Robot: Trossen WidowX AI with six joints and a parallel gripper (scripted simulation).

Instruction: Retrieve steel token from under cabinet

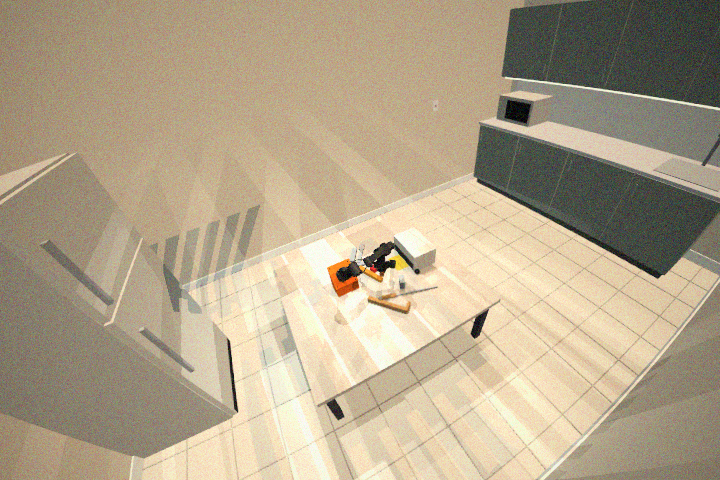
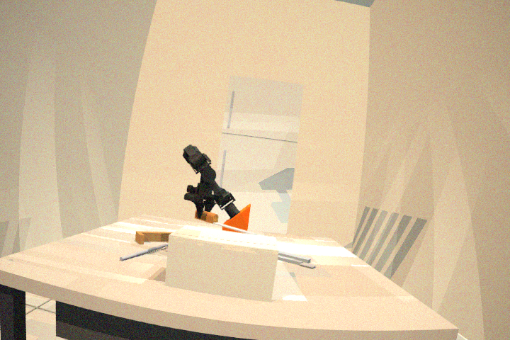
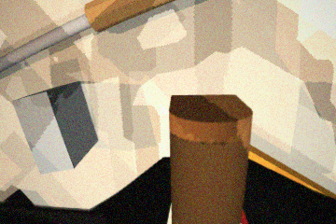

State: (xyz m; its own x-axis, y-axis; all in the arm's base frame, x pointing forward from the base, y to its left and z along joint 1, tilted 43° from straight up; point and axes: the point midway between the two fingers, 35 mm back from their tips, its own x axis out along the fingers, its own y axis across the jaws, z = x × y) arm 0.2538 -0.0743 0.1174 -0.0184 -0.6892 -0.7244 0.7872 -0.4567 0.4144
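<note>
Gripping the brown handle [image 2: 212, 217] [image 3: 209, 163], your claw [image 1: 392, 264] [image 2: 205, 210] [image 3: 203, 165] lies left of the cabinet [image 1: 414, 246] [image 2: 221, 266], top view. Token unseen; next reach probably runs cabinet-ward.

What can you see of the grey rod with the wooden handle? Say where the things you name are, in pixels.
The grey rod [image 1: 420, 290] [image 2: 143, 252] [image 3: 40, 47] is slim, straight, metallic-looking, joined to a thicker orange-brown handle [image 1: 388, 296] [image 3: 124, 13] that looks wooden. It lies on the table [image 1: 395, 345] [image 2: 103, 276], outside the gripper [image 3: 203, 165]. The wrist view crops both ends; in the exterior view the white cabinet [image 1: 414, 246] [image 2: 219, 264] hides the handle. Whether the handle touches the wooden bar [image 1: 388, 304] [image 2: 153, 236] beside it, I can't tell.
</note>
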